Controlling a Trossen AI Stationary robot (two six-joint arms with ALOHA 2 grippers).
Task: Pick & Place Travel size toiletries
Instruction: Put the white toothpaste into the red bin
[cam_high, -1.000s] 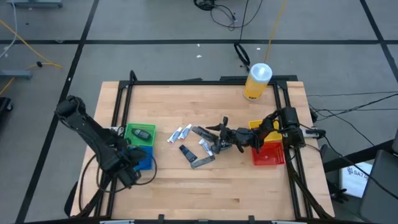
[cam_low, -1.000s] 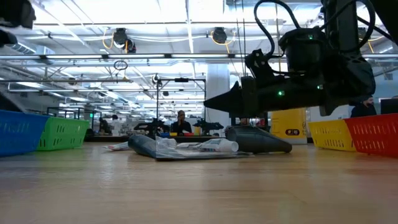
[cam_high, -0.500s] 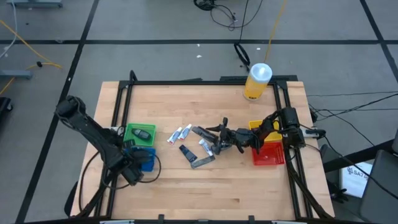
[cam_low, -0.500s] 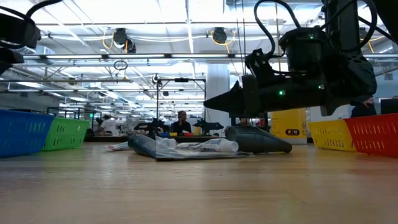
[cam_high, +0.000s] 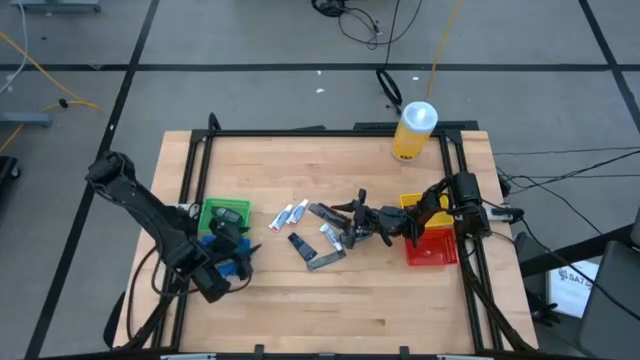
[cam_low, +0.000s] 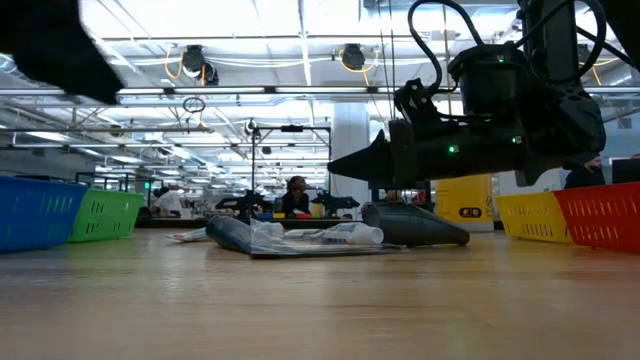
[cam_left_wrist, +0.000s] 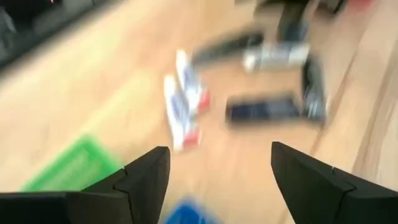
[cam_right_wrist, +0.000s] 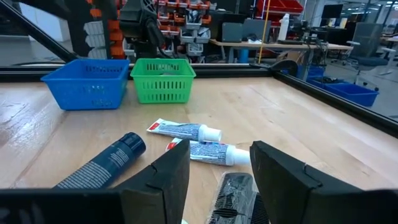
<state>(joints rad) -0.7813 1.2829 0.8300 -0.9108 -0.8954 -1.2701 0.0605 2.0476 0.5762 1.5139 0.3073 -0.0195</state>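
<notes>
Travel size toiletries (cam_high: 318, 238) mostly lie unsorted mid-worktop, right of the green bin (cam_high: 225, 214) holding one dark item, as the left gripper (cam_high: 232, 262) hovers released and the right gripper's (cam_high: 352, 224) fingers, parted and empty, overhang the pile.

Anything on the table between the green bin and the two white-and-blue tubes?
No. In the high view, only bare wood separates the green bin from the white-and-blue tubes. The right wrist view agrees.

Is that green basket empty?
No: from above, a dark packet lies inside the green basket, which sits beside the blue one on the table's left side.
</notes>
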